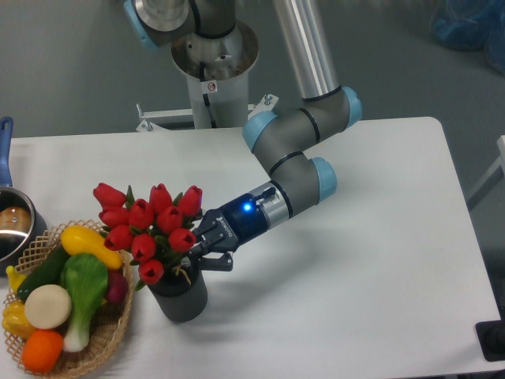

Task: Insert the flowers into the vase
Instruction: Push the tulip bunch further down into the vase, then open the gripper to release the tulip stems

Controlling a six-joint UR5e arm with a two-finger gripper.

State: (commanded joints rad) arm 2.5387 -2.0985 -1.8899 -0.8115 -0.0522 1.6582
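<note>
The red tulip bunch (pixel 148 228) stands in the dark grey vase (pixel 181 296), beside the wicker basket (pixel 110 335). The gripper (pixel 197 246) sits at the stems; whether its jaws grip them I cannot tell.

A robotics laboratory or test cell. A grey-and-blue industrial arm (pixel 296 150) rises from a metal pedestal (pixel 211 71) bolted to a bracket at the rear edge of a plain white table (pixel 371 260). The floor (pixel 71 63) is bare grey, with no household furnishing in view. The objects on the table are props: artificial flowers (pixel 150 225) in a dark vase (pixel 183 298), a wicker basket (pixel 102 341) of toy vegetables (pixel 63 292), and a pot (pixel 12 221) with a blue handle at the left edge. A blue bag (pixel 469 24) lies on the floor at upper right.
</note>
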